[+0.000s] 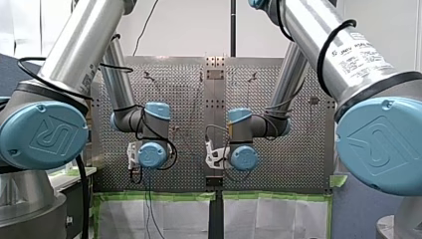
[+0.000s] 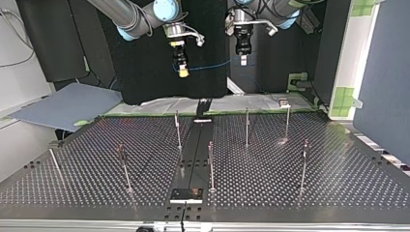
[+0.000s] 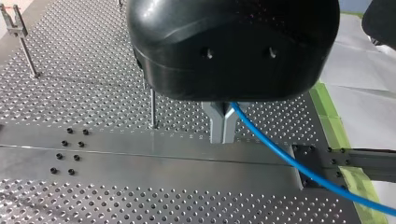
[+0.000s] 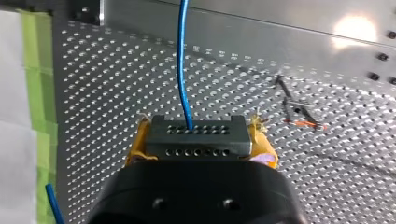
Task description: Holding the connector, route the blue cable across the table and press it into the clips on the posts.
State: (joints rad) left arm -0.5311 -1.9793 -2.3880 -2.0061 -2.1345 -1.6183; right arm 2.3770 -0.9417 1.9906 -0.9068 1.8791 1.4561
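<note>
Connector (image 4: 196, 135): small rigid grey block, clamped between the yellow pads (image 4: 136, 148) of my right tool (image 4: 200, 145), above the tabletop (image 4: 93, 93).
Blue cable (image 4: 182, 60): thin, light, limp, probably slick. It runs from the connector through the air to my left tool (image 3: 223, 127), whose metal fingers (image 3: 217, 122) pinch it.
Hold: keep the grip on the block and guide the cable close beside each post (image 2: 247, 126).

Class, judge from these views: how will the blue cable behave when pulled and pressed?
Probably flexible rather than stiff: the blue cable bends in a sweep from my left gripper. Likely light: it runs unsupported from the connector. Its smooth sheath may slip.
</note>
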